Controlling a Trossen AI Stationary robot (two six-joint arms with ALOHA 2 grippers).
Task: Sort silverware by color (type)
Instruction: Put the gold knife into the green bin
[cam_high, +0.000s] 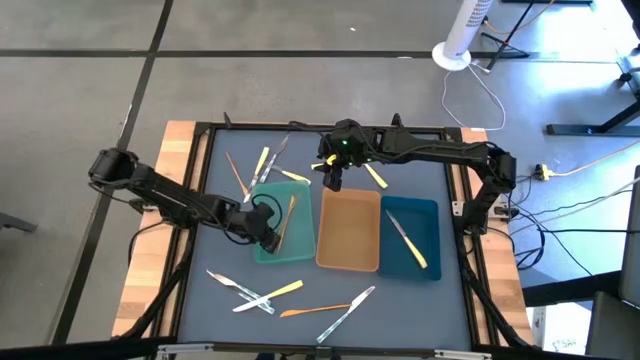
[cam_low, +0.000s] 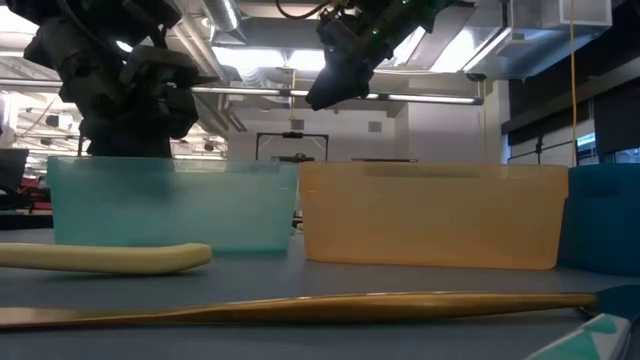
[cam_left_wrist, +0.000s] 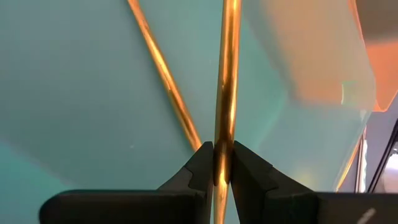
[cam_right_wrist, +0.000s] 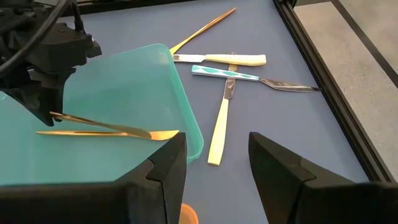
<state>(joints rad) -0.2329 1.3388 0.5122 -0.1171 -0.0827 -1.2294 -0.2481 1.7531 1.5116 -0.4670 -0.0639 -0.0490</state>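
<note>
Left pincer clamped on a gold utensil inside the teal tray.

From my seat I see its two fingers pinching the slim gold handle, which slopes down to the tray floor beside a second gold piece already lying flat there (the right wrist view shows both best). My right pincer hangs above the worktop at the far end of the tan tray, jaws parted with nothing between them. A yellow-handled piece lies in the dark-blue tray. On the near stretch of the worktop more silverware sits loose: a yellow-handled one, a silver one, and an orange-tan one touching it. More lies scattered on the far side, behind the trays.
</note>
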